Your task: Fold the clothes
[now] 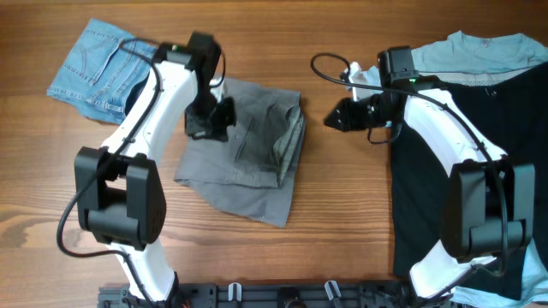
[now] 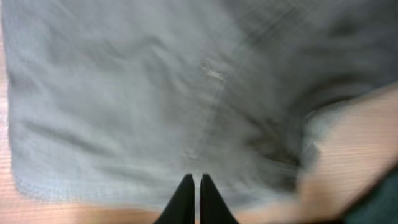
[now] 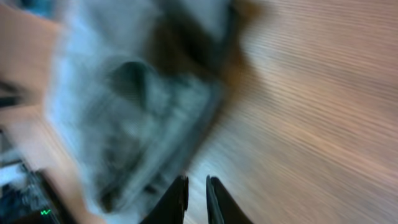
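Note:
The large grey shorts (image 1: 253,145) lie folded in the middle of the wooden table and fill the left wrist view (image 2: 155,93). My left gripper (image 1: 210,124) hovers over their left part; its fingers (image 2: 194,183) are shut with nothing between them. My right gripper (image 1: 334,118) is over bare wood just right of the shorts; its fingers (image 3: 197,186) are nearly together and empty, and the blurred shorts (image 3: 137,118) show ahead of them. Small blue denim shorts (image 1: 98,68) lie at the far left. A black garment (image 1: 462,171) and a light-blue T-shirt (image 1: 479,53) lie at the right.
The wooden table (image 1: 342,222) has bare wood between the grey shorts and the black garment. A black rail (image 1: 282,295) runs along the front edge. Cables loop from both arms over the table.

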`<control>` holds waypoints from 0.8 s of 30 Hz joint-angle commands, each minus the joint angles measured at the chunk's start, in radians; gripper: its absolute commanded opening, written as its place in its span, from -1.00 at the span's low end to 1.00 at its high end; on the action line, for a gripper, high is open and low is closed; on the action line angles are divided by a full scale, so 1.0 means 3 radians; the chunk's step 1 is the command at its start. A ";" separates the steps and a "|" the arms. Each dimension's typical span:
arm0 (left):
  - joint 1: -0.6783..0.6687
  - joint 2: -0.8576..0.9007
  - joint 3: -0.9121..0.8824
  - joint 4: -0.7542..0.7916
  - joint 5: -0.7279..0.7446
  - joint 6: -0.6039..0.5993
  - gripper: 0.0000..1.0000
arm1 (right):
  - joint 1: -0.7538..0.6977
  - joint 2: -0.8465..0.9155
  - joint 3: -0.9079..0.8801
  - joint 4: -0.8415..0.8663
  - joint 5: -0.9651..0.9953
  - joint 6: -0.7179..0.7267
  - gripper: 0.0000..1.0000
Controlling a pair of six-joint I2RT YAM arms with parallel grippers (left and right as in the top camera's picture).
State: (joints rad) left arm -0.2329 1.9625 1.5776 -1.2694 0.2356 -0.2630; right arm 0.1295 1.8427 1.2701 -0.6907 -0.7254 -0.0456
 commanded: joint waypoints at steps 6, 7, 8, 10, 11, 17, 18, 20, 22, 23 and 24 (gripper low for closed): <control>0.0127 -0.0009 -0.1427 0.1151 0.0324 0.0070 -0.92 | 0.1005 0.0350 0.0045 0.0907 0.0327 -0.0295 -0.91; 0.0094 -0.0009 -0.1432 0.1153 0.0323 0.0070 -0.92 | 0.1081 0.0456 0.0045 0.1020 0.0331 -0.0361 -0.91; 0.0062 -0.0009 -0.1432 0.1153 0.0319 0.0085 -0.92 | 0.1127 0.0559 0.0045 0.1101 0.0429 -0.0341 -0.90; 0.0018 -0.0009 -0.1432 0.1141 0.0295 0.0085 -0.92 | 0.1120 0.0781 0.0045 0.1230 0.1077 0.0244 -0.91; 0.0015 -0.0009 -0.1432 0.1127 0.0296 0.0083 -0.79 | 0.1062 0.0882 0.0045 0.1209 0.1436 0.0543 -0.92; 0.0126 -0.0017 -0.1221 0.0941 0.0287 0.0168 0.31 | 0.0287 0.0949 0.0045 0.0226 0.2420 0.1986 -0.92; 0.0146 -0.0022 -0.1139 0.0853 0.0287 0.0168 0.31 | 0.0229 0.0942 0.0045 0.0127 0.2420 0.1991 -0.92; 0.0168 -0.0023 -0.0903 0.0608 0.0287 0.0168 0.25 | 0.0139 0.0868 0.0045 -0.0149 0.2421 0.1989 -0.92; 0.0167 -0.0023 -0.0796 0.0502 0.0301 0.0168 -0.12 | 0.0140 0.0749 0.0045 -0.0233 0.2420 0.1984 -0.91; 0.0167 -0.0023 -0.0793 0.0474 0.0300 0.0168 -0.43 | 0.0140 0.0629 0.0045 -0.0248 0.2417 0.1943 -0.91; 0.0163 -0.0022 -0.0795 0.0474 0.0305 0.0167 -0.56 | 0.0140 0.0529 0.0046 -0.0225 0.2394 0.1799 -0.91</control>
State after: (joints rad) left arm -0.1837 1.9476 1.3209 -1.1145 0.3382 -0.2241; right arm 0.1799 2.0148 1.3312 -0.7383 -0.1623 0.5301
